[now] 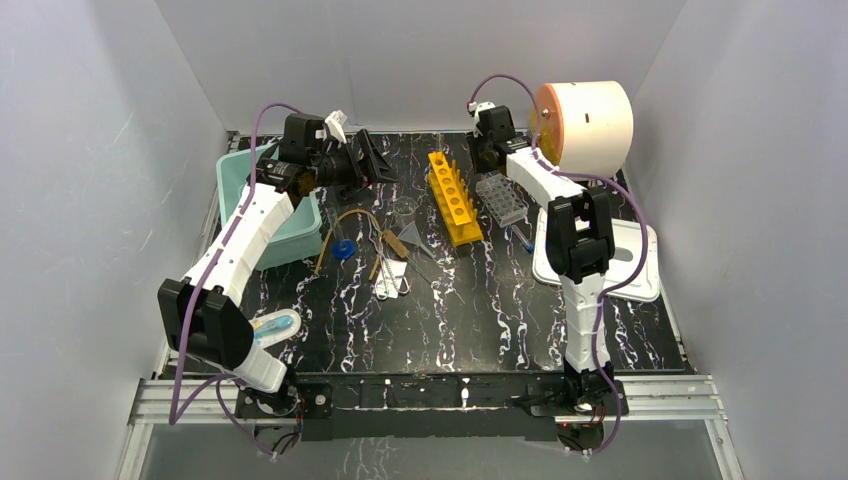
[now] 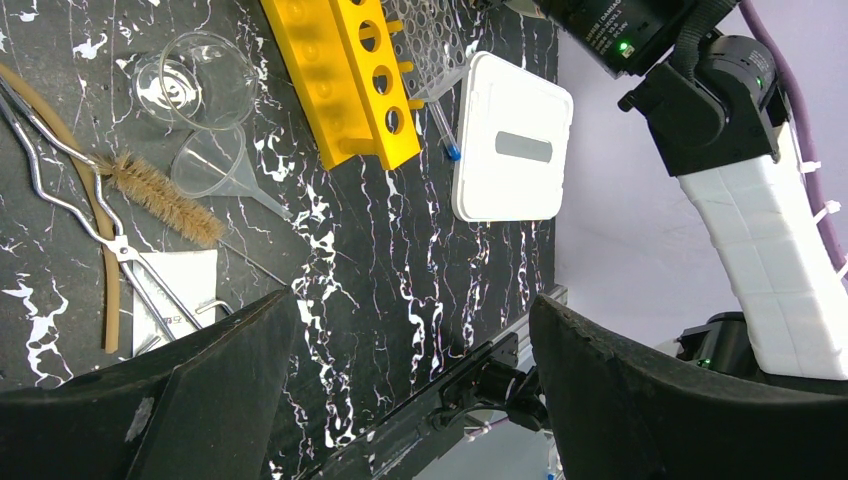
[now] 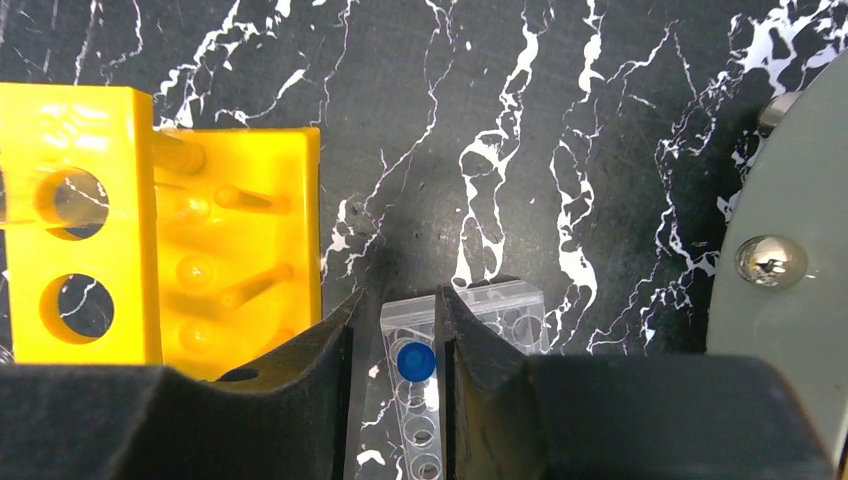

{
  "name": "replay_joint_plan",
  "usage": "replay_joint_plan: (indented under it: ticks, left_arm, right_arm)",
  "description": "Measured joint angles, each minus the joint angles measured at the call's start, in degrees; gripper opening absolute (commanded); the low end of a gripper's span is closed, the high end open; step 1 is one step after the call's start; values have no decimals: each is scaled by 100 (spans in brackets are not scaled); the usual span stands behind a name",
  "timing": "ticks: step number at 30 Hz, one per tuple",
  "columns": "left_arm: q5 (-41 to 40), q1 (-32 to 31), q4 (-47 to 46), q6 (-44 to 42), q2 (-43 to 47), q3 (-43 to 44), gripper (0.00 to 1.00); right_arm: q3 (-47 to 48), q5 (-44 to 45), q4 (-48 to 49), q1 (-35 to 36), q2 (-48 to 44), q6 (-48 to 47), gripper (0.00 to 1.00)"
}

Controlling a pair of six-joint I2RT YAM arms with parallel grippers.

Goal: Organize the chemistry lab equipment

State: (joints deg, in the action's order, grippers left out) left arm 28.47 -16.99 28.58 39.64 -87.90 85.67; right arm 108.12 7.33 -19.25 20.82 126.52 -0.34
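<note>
Left gripper (image 2: 412, 298) gapes wide, arm stretched forward. Right gripper (image 3: 400, 293) points down, jaws narrowly apart; grip unclear.

Black tabletop (image 1: 480, 310), white-veined.
Right of yellow rack (image 1: 455, 200): clear tube rack (image 1: 500, 200), blue cap (image 3: 415, 362); left: amber tube (image 1: 352, 211), teal bin (image 1: 296, 240).

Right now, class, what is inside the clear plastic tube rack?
One blue cap shows in a row of the clear plastic tube rack, between the fingers of the right tool. Those fingers hide the neighbouring rows.
</note>
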Motion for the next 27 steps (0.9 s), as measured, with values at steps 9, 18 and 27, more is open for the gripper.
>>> replay_joint_plan:
  ticks: [9,18,27]
  left_arm:
    - [0,0,0,0,0,0,85]
    - [0,0,2,0,0,0,85]
    - [0,0,4,0,0,0,85]
  right_arm:
    - [0,4,-133,0,39,4,29]
    - [-55,90,-162,17,28,2,27]
    - [-483,140,-122,31,-245,-9,29]
